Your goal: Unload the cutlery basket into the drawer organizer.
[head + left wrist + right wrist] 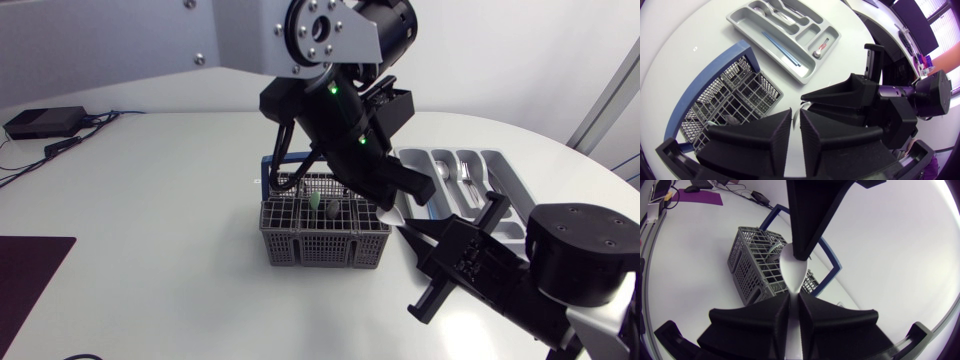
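The white counter [150, 200] fills my overhead view. My left arm [340, 110] comes in from the far left and reaches past the middle, and my right arm [580, 255] comes up from the near right corner. The grey drawer organizer [505, 165] lies toward the counter's far right edge. It holds metal cutlery in its long compartments and a thin blue stick [782, 50] in the one along its side nearest the basket. The grey cutlery basket [325, 245] stands near the middle of the counter, apart from the organizer, with its blue handle [705, 70] arching over it. A green-handled piece [330, 209] stands in one of its cells. A flat dark mat [30, 270] lies at the near left edge. The two hands meet in the air just off the basket's right side, between basket and organizer. The left hand [795, 116] is closed on one end of a white spoon [793, 272]. The right hand [794, 302] faces it, and its fingers are pinched on the spoon's narrow other end, so both hands are holding it, clear of the counter.
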